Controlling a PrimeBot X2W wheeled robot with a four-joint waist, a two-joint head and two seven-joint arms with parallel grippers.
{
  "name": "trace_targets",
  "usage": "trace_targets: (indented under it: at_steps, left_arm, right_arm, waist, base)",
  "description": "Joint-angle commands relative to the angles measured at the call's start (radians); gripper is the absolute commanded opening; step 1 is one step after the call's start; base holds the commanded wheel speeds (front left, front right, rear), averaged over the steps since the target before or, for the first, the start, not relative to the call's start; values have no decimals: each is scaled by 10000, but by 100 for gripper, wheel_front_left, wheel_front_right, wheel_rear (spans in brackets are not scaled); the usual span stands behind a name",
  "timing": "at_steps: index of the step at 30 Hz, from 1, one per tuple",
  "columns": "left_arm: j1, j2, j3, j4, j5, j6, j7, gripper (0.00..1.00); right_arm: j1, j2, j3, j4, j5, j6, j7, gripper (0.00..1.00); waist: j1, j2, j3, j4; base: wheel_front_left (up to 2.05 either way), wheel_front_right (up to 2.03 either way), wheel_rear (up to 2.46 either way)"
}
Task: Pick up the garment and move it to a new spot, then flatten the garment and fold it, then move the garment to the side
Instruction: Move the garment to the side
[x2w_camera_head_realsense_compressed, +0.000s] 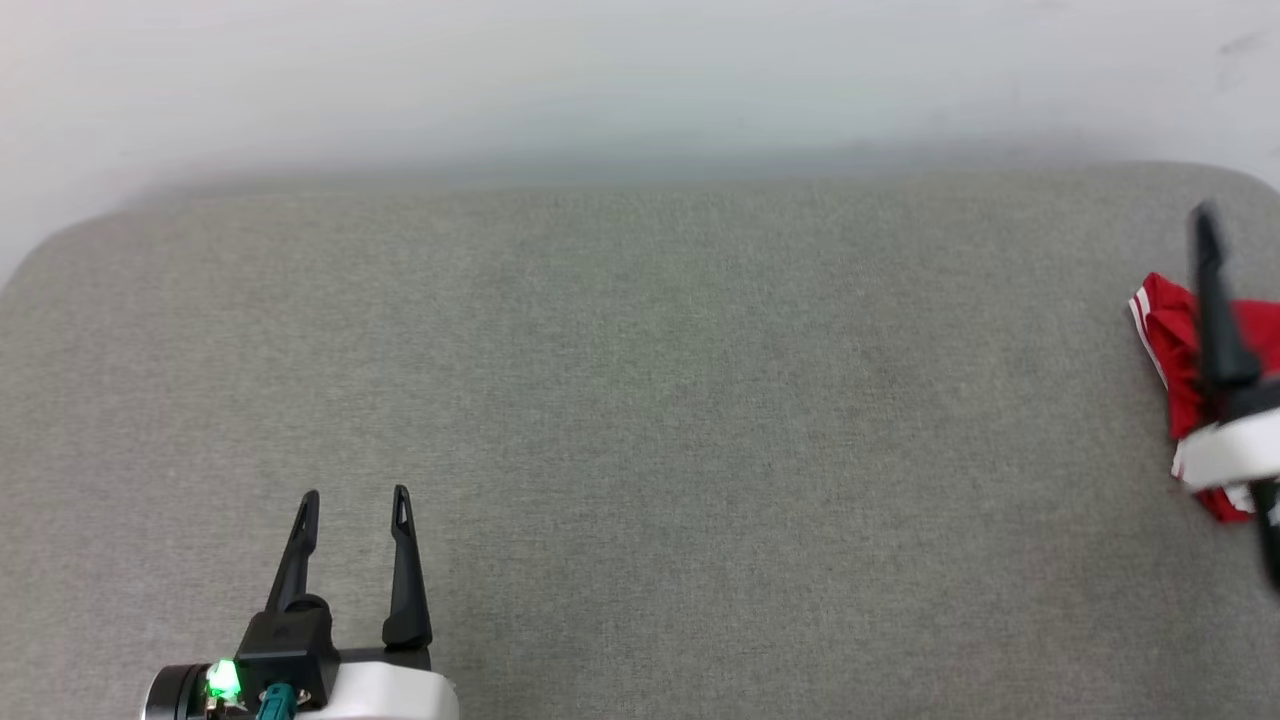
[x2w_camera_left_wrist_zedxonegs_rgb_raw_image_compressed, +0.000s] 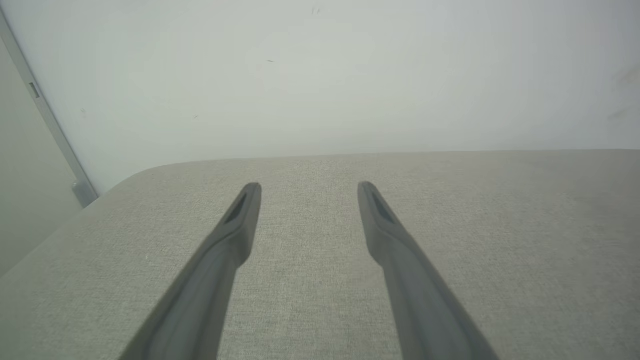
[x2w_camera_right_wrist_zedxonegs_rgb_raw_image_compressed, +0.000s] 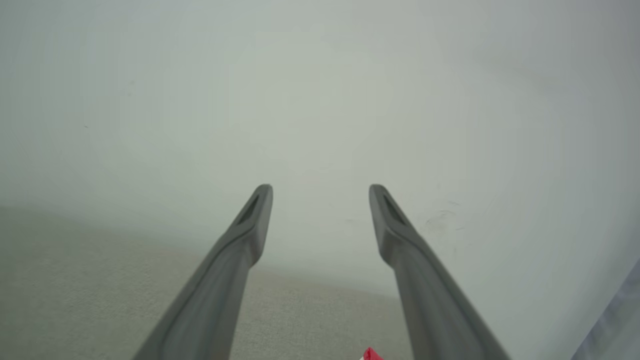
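Note:
The garment lies bunched in a red heap with white stripes at the far right edge of the grey cushioned surface, partly cut off by the frame. One dark finger of my right arm rises in front of it, with the white wrist below. In the right wrist view my right gripper is open and holds nothing; a small red tip of the garment peeks in at the bottom edge between the fingers. My left gripper stands open and empty at the lower left, far from the garment, and shows likewise as the left gripper.
A pale wall runs along the back of the surface. The surface's rounded far-left corner and a grey vertical strip on the wall show in the left wrist view.

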Motion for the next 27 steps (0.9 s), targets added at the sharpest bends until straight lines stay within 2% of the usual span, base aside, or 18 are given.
trace_targets:
  at_steps: [1, 5, 10, 16, 27]
  left_arm:
    - [92, 3, 45, 46, -46, -14, -20, 100]
    - [243, -2, 106, 175, -75, -103, -20, 100]
    - [363, -41, 145, 327, -152, -207, -20, 100]
    - [612, -90, 228, 416, -283, -343, -20, 100]
    - [873, -155, 245, 553, -376, -626, -20, 100]
  right_arm:
    - [343, 256, -63, -276, -137, -14, -16, 100]
    - [1704, 1424, -92, -1234, -475, -13, -16, 100]
    - [2858, 2226, -57, -1388, -318, -13, -17, 100]
    - [3822, 2645, -78, -1435, -79, -13, -18, 100]
    - [4967, 2996, -40, -1868, -10, -13, -18, 100]
  waist:
    - [3, -1, -174, 71]
    - [3, -1, -401, 158]
    - [3, -1, -679, 240]
    - [3, -1, -1016, 234]
    - [3, -1, -1393, 262]
  base:
    - [0, 0, 0]
    - [0, 0, 0]
    - [0, 0, 0]
    - [0, 0, 0]
    - [0, 0, 0]
